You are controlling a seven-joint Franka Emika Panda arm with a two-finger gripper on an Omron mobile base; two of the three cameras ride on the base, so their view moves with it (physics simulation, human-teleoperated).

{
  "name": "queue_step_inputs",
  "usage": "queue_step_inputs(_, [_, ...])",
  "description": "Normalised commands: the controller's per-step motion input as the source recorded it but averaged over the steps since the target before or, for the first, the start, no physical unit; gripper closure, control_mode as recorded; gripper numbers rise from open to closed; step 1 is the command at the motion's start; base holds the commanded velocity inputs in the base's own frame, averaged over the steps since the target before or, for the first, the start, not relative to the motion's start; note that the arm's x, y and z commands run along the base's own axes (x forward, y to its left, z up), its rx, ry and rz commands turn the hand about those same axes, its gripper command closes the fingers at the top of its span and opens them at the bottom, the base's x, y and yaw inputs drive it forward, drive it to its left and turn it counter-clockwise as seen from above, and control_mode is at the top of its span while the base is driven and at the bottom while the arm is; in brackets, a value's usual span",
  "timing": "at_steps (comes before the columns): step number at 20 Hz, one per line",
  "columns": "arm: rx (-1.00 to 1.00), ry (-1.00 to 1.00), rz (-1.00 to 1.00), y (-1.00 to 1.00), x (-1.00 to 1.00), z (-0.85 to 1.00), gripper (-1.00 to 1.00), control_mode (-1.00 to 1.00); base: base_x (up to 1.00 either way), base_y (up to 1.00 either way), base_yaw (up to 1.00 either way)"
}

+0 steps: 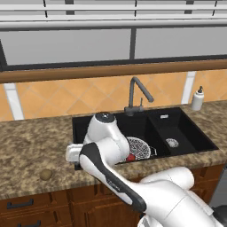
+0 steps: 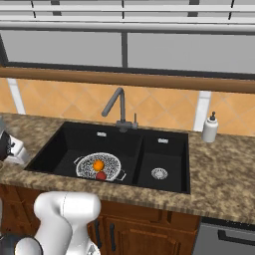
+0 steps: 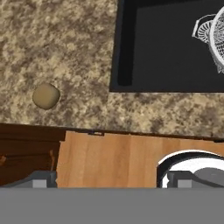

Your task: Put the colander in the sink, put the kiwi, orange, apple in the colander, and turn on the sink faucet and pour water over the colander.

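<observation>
A: Nearest to us in the hand view, our gripper has its two fingertips set wide apart, nothing between them. Under the gap we see wooden floor.

B: Agreed, fingers open and empty. Just beyond the tips runs the speckled stone counter. We note the kiwi lying on it, ahead of the left fingertip and a little outside it, apart from both tips.

A: From the left base view we place the same kiwi near the counter's front edge, left of the sink. Our arm bends over the basin's front left corner.

B: Ahead of the right fingertip we see the sink's black basin, and at the far right edge the colander, only its rim and one handle in frame.

A: Right base view shows the colander sitting in the left basin, with the orange and the apple inside it, touching or nearly so.

B: We log the faucet behind the divider, spout angled toward the left basin. White soap bottle stands on the counter to the right, well apart from the fingers.
</observation>
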Motion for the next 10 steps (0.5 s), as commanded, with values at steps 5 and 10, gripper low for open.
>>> queue_step_inputs(5, [0.0,0.08,0.0,0.82,0.03,-0.05,-1.0,-1.0,0.0,0.0,0.0])
queue_step_inputs(10, [0.0,0.07,-0.01,0.71,0.05,-0.26,-1.0,-1.0,0.0,0.0,0.0])
